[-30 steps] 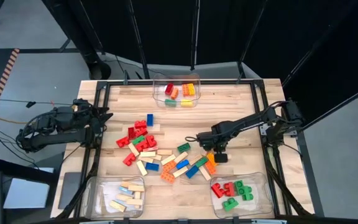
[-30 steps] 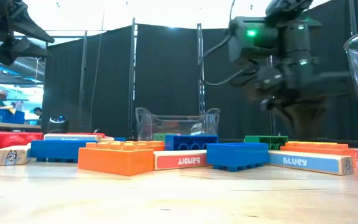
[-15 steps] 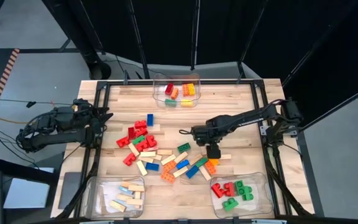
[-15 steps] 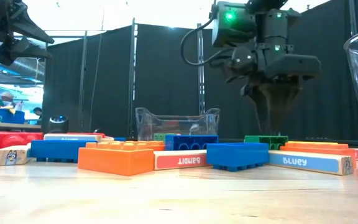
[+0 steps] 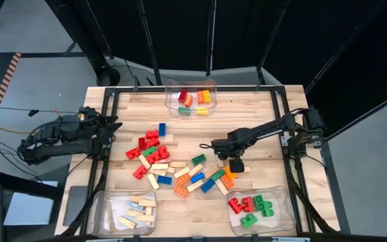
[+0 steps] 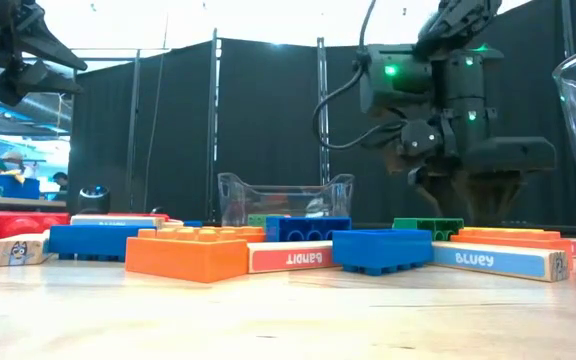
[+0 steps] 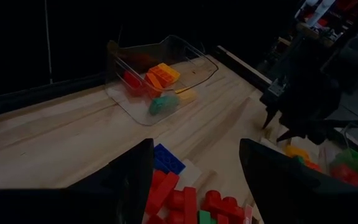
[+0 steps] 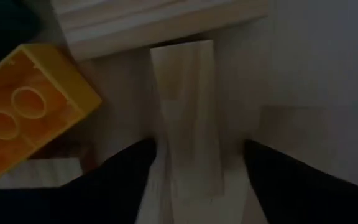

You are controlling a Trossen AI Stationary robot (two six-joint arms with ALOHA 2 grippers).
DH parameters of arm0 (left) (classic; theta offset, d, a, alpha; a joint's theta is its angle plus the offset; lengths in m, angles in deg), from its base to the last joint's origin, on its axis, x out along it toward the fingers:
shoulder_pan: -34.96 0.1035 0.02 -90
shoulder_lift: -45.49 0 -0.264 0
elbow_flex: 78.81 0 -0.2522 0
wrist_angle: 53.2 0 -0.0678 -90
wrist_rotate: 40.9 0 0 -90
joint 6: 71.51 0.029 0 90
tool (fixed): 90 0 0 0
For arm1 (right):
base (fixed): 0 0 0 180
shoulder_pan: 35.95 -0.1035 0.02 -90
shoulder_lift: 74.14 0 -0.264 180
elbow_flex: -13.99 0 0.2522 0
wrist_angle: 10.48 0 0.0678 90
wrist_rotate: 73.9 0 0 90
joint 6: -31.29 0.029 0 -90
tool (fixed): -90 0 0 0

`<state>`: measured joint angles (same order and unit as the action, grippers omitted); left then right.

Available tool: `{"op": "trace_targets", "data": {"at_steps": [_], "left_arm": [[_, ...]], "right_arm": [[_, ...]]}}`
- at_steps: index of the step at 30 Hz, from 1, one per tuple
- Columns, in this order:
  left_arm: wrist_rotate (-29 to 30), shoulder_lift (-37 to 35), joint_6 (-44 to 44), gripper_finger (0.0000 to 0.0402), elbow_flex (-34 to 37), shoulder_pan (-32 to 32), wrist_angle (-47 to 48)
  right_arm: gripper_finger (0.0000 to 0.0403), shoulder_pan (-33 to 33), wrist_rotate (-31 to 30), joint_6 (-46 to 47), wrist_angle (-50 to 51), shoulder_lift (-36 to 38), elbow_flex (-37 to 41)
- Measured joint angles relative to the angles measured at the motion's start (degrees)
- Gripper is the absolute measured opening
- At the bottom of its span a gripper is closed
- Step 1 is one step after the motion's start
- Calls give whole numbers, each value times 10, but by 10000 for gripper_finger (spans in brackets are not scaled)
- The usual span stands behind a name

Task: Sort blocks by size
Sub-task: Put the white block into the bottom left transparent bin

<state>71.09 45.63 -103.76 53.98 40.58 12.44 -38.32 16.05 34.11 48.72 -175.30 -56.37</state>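
Loose blocks (image 5: 173, 163) lie heaped in the middle of the table: red, green, blue, orange and yellow studded bricks and pale wooden bars. My right gripper (image 5: 236, 166) points straight down at the heap's right end, open. In the right wrist view a pale wooden bar (image 8: 185, 118) lies flat on the table between its two fingers (image 8: 123, 180), which run along the bar's two long sides, with a yellow brick (image 8: 27, 109) beside it. My left gripper (image 5: 113, 125) waits open above the table's left edge.
A clear bin (image 5: 192, 98) at the far edge holds red, orange, yellow and green bricks. A bin at the near left (image 5: 130, 212) holds wooden bars. Another at the near right (image 5: 261, 210) holds red and green bricks. Bare wood lies between the heap and the far bin.
My right gripper has opened from nearly shut. It swung a little toward the far left, then came back toward the near right and lower, over the wooden bar. The blocks have stayed where they were.
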Motion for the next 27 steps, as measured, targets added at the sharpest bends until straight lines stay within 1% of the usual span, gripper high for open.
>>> {"op": "trace_targets", "data": {"at_steps": [2,5,6,9,11,14,17,20,21,23,27], "left_arm": [[0,0,0,245,0,0,0],[0,0,0,245,0,0,-1],[0,0,0,245,0,0,0],[0,0,-1,245,0,0,0],[0,0,-1,245,0,0,0],[0,0,-1,245,0,0,0],[0,0,-1,245,0,0,0],[0,0,-1,245,0,0,0],[0,0,-1,245,0,0,0],[0,0,-1,245,0,0,0],[1,0,-1,245,0,0,-1]], "right_arm": [[216,-1,-7,0,-3,1,2],[123,0,-16,2,-6,0,1],[111,0,-16,4,-6,0,1],[117,0,-17,24,-4,-1,-2],[117,1,-22,54,1,-2,-8],[117,2,-47,79,3,5,-29],[117,3,-60,98,8,25,-64],[117,2,-70,138,-3,31,-116],[117,-1,-70,149,-18,31,-135],[117,-11,-69,163,-83,29,-167],[117,-44,-63,148,-287,16,-201]]}}
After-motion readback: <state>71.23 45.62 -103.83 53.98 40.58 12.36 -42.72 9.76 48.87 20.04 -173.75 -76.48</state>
